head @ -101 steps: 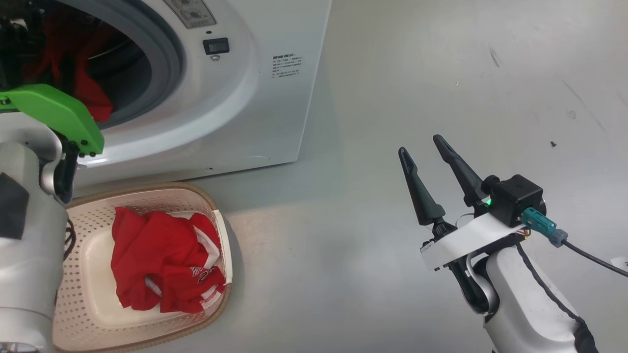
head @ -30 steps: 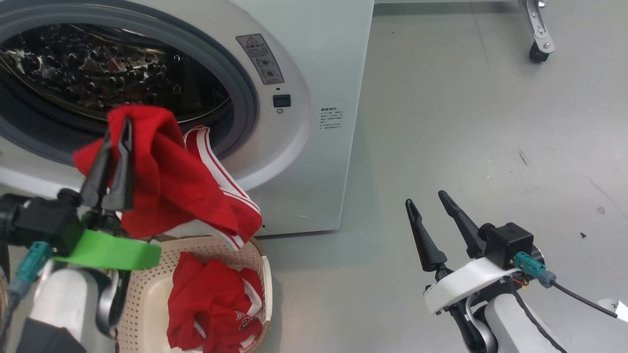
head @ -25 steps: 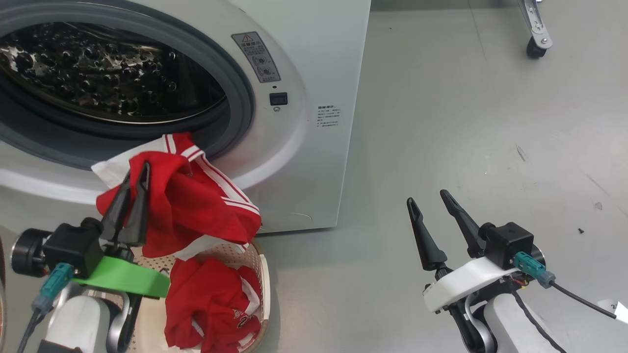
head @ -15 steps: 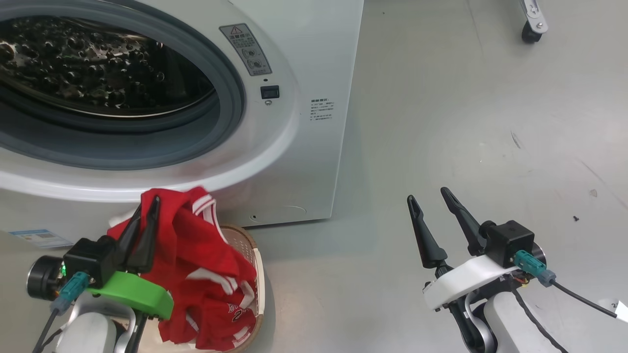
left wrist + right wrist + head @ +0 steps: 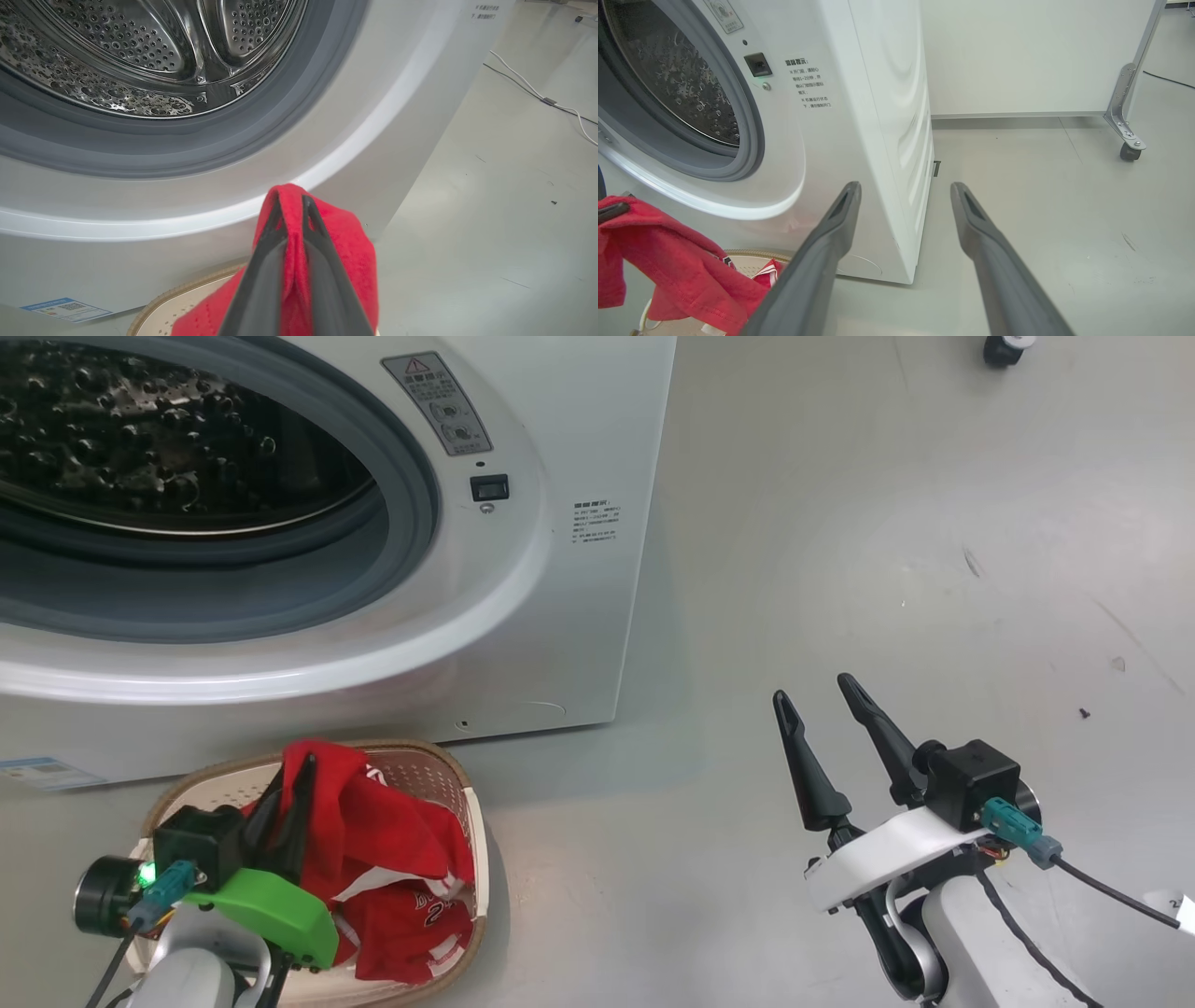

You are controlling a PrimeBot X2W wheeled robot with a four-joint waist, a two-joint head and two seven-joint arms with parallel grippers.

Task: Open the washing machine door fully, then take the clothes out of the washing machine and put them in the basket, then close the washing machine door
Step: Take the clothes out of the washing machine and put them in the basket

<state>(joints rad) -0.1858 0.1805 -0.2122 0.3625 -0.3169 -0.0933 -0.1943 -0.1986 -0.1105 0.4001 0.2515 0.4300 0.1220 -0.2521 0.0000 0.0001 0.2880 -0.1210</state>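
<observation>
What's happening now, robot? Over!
Left gripper shut on red clothes, over the basket. Right gripper open, empty. Nothing blocking the basket.

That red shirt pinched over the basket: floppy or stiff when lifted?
Probably floppy: the red garment drapes in folds from the left gripper shut on it. Likely light, since one narrow pinch holds it up. It could snag on the basket rim.

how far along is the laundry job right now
Done: the washing machine stands open, and the drum, as far as visible, holds no clothes; a lettered red jersey lies in the basket. In hand: the left tool is shut on a second red jersey over the basket. Left: release it, then close the door. The right tool hangs open.
</observation>
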